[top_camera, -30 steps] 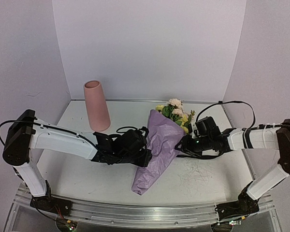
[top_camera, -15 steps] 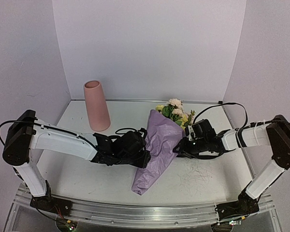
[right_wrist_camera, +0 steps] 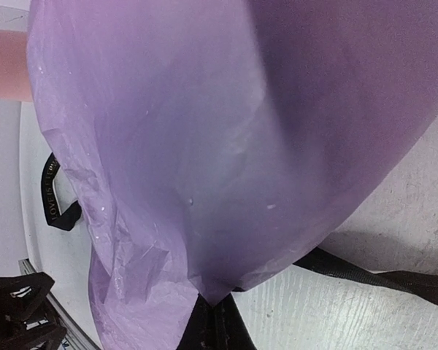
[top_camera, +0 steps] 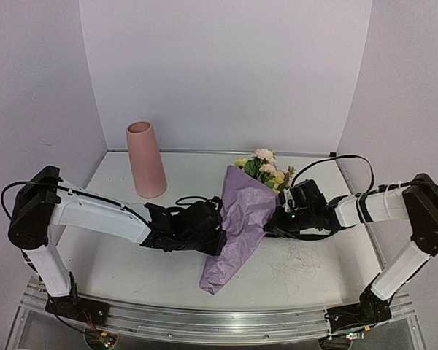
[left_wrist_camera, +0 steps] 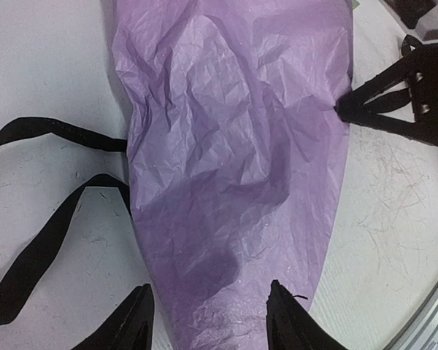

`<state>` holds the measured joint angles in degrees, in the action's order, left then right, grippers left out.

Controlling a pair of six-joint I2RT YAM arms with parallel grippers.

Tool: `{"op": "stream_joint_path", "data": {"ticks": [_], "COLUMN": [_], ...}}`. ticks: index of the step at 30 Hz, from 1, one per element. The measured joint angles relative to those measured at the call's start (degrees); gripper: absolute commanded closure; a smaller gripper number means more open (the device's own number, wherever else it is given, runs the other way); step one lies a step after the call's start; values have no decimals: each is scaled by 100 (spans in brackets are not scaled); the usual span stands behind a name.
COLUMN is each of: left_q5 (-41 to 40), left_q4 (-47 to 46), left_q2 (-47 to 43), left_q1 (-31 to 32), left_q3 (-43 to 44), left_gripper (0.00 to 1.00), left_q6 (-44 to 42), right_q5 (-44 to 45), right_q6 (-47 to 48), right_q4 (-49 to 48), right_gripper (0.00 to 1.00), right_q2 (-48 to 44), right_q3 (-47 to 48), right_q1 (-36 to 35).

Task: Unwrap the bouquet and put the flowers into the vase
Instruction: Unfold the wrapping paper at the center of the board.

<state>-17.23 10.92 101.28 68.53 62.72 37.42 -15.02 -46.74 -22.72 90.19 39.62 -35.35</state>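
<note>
- Top view: the bouquet (top_camera: 237, 226) lies on the table (top_camera: 117, 266) between our two arms. Its narrow tip points to the near edge and the flowers (top_camera: 265, 168) poke out at the far end.
- The vase (top_camera: 146, 169) stands upright at far left, well apart from the bouquet. A black ribbon (top_camera: 191, 197) lies loose on the table just left of the wrapper (top_camera: 244, 204).
- The left gripper (top_camera: 219, 237) meets the cone's left side. The right gripper (top_camera: 272, 221) meets its right edge, just below the blooms.
- Left wrist view: the left gripper (left_wrist_camera: 208, 288) straddles the cone's narrow part. Its fingers (left_wrist_camera: 140, 324) sit one on each side, wide open over the paper, so we read this as not yet a grip on the bouquet (left_wrist_camera: 233, 168).
- The ribbon (left_wrist_camera: 51, 219) loops on the table (left_wrist_camera: 44, 65) to the left, touching the wrapper's edge.
- Same view: the right gripper (left_wrist_camera: 343, 108) has its tips together on the wrapper's right edge.
- Right wrist view: the right gripper (right_wrist_camera: 213, 324) is closed, pinching a corner of the wrapper (right_wrist_camera: 204, 146), which fills most of the frame.
- The vase (right_wrist_camera: 4, 65) is a pink blur at top left. The ribbon (right_wrist_camera: 52, 197), gold-lettered, shows at the left edge.
</note>
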Motion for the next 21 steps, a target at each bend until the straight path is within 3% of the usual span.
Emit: {"op": "stream_joint_path", "data": {"ticks": [10,21], "left_q5": [116,259], "left_q4": [1,-3], "left_q2": [404,836], "left_q1": [0,36], "left_q3": [98,411], "left_gripper": [47,48], "left_q6": [-101,-168], "right_q5": [-22,-44], "right_q6": [15,31], "right_q4": [256,591], "right_gripper": [100,100], "right_q2": [-645,-746], "right_q3": [3,203], "right_q1": [0,-5]}}
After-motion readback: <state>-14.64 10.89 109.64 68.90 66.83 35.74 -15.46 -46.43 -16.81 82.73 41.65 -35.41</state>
